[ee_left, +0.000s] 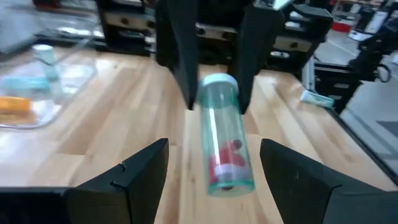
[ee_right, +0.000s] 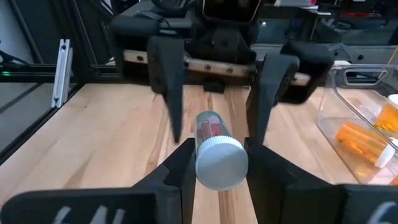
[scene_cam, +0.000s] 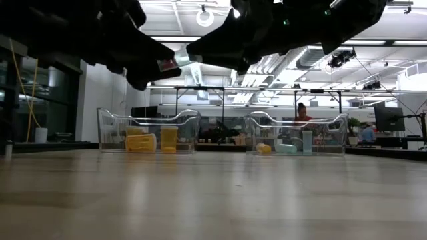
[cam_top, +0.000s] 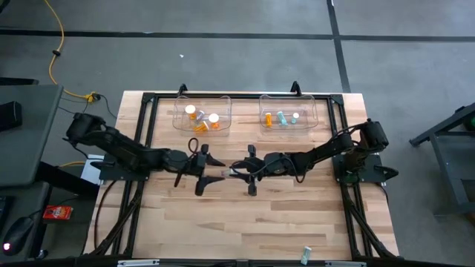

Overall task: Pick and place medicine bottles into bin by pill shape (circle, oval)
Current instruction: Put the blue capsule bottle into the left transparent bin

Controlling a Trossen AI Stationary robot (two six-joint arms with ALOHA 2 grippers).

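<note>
Bottle held mid-frame, passing between the arms

The right gripper pinches the clear bottle at its white-capped end; the left gripper stands open around the other end. Light, rigid, slick plastic: best gripped across the body.

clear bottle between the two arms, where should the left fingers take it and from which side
Grip the free bottom end of the clear bottle, coming straight along its axis from the left. It lies level in the air, its white cap end clamped by the right gripper, so only the body past those fingers is bare. The left gripper is already open astride it.
</note>
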